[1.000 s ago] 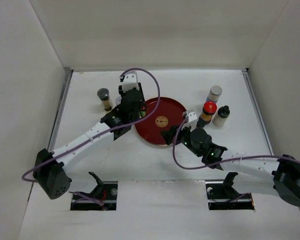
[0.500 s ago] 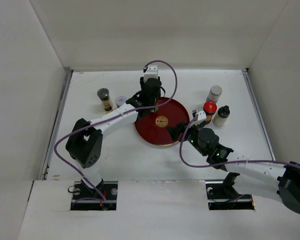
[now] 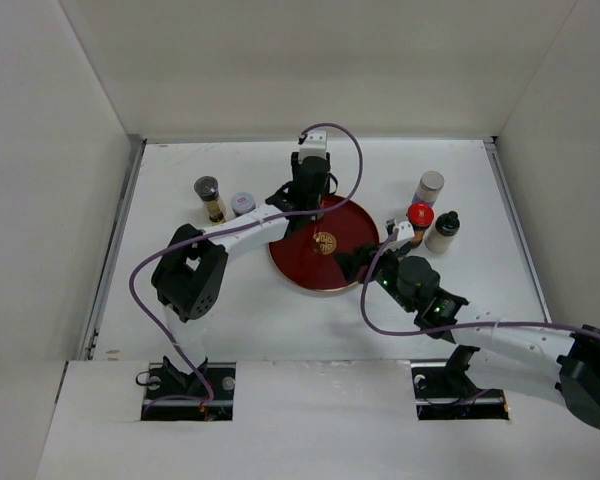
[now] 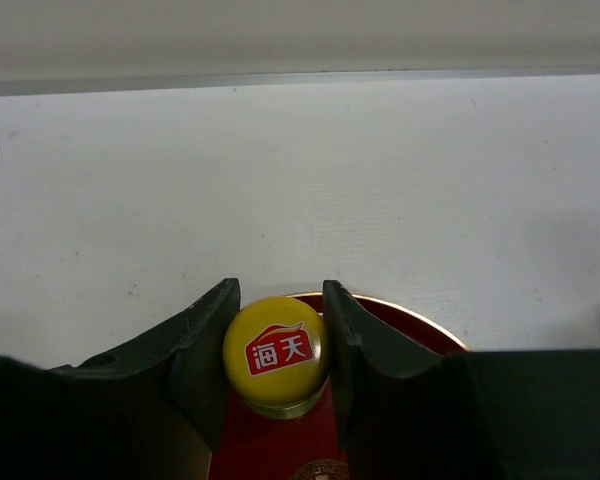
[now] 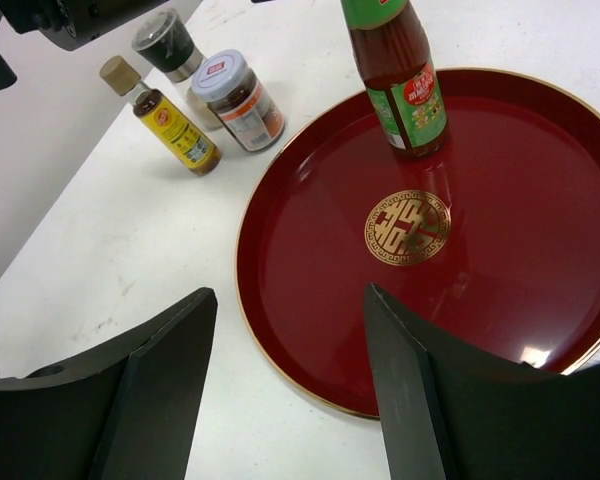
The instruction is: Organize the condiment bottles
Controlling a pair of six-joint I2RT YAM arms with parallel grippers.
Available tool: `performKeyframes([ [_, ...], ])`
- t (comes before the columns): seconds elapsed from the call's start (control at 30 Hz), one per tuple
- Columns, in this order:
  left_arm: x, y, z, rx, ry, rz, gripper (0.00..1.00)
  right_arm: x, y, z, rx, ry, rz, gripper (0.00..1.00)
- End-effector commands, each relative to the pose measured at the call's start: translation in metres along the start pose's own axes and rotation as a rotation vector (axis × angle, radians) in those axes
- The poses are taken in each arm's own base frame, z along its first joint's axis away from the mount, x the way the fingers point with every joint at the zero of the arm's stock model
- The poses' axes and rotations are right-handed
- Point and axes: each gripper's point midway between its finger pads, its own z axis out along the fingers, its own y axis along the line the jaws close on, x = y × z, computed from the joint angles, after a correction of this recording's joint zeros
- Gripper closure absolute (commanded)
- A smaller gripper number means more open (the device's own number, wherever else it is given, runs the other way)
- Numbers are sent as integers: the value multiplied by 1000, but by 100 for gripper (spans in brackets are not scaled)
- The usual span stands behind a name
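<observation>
A yellow-capped bottle (image 4: 276, 350) with a green label and dark red contents (image 5: 400, 80) stands upright on the far part of the dark red tray (image 3: 302, 258). My left gripper (image 4: 279, 293) is shut on its neck just under the cap; in the top view the gripper (image 3: 311, 198) hides the bottle. My right gripper (image 5: 288, 293) is open and empty, hovering over the tray's near rim (image 5: 280, 340), seen from above at the tray's right side (image 3: 352, 262). The other condiment bottles stand on the table around the tray.
Left of the tray stand a dark-capped jar (image 3: 210, 197), a white-lidded jar (image 3: 243, 204) and a small tan-capped bottle (image 5: 165, 118). To its right are a silver-capped (image 3: 429, 187), a red-capped (image 3: 418, 221) and a black-capped bottle (image 3: 444, 231). White walls enclose the table.
My left arm has swung right, from beside the left-hand jars to the tray's far edge, with the gripper staying shut. My right gripper shifted slightly right and stays open.
</observation>
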Motion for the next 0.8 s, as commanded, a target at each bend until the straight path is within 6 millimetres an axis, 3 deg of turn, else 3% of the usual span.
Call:
performKeyframes([
  [0.0, -66, -9, -6, 35, -184, -101, 65, -21, 8, -2, -26, -77, 32, 32],
  [0.2, -73, 0, -30, 24, -213, -118, 19, -29, 6, -6, -5, -104, 38, 21],
  [0.33, -89, 5, -59, 38, -263, -155, 7, -42, 0, -15, 59, -109, 38, 23],
  [0.43, -98, 21, -91, 35, -301, -199, 5, -55, -15, -24, 162, -117, 26, 44],
  [0.5, -92, 32, -113, 38, -310, -228, 6, -58, -32, -33, 264, -109, 28, 72],
  [0.57, -77, 42, -134, 51, -299, -256, 10, -58, -54, -43, 382, -97, 32, 81],
  [0.63, -59, 50, -151, 71, -276, -284, 14, -55, -78, -54, 504, -80, 20, 79],
  [0.67, -46, 55, -159, 81, -259, -292, 16, -54, -90, -59, 563, -75, 15, 72],
  [0.77, -16, 69, -179, 110, -218, -330, 17, -45, -117, -73, 696, -45, -4, 32],
])
